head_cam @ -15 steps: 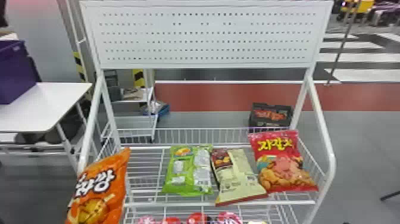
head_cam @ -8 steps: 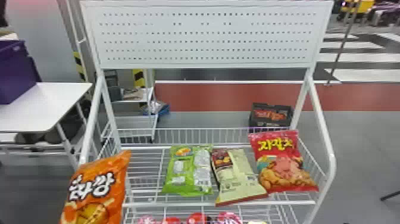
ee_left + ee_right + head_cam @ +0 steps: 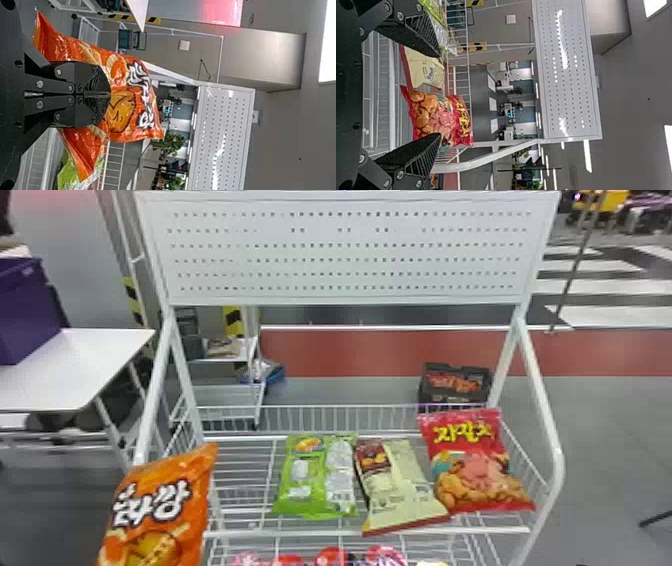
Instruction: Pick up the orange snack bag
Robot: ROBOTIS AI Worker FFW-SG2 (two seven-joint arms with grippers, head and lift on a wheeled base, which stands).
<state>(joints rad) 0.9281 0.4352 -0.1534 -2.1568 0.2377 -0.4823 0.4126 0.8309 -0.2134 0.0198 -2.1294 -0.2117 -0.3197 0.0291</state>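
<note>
Off the front left corner of the wire shelf [image 3: 310, 532], the orange snack bag [image 3: 160, 510] was suspended upright by the left gripper [image 3: 110, 95], whose fingers were pressed together on a fold of its film. The bag bulged past both sides of the grip. Probable primary fault: slippage or tearing, caused by the pinch bearing on thin, slick film rather than on the filled body. Secondary fault: snagging, should a lift or inward turn bring the bag against the left side rail [image 3: 148, 415]; contact with that rail could not be confirmed. The fingers of the right gripper [image 3: 440, 94] were spread, with nothing between the pads, facing the shelf's right half. Unneeded forward travel there could have pushed the red bag [image 3: 472, 462] or the beige bag [image 3: 397, 485], which overhung the front edge slightly and could have tipped off. The green bag [image 3: 317, 477] lay left of the beige one, liable to be dragged by a low leftward sweep. Beyond, the rear edge fence [image 3: 320, 406] gave a backstop; the front edge had only a low rail.
</note>
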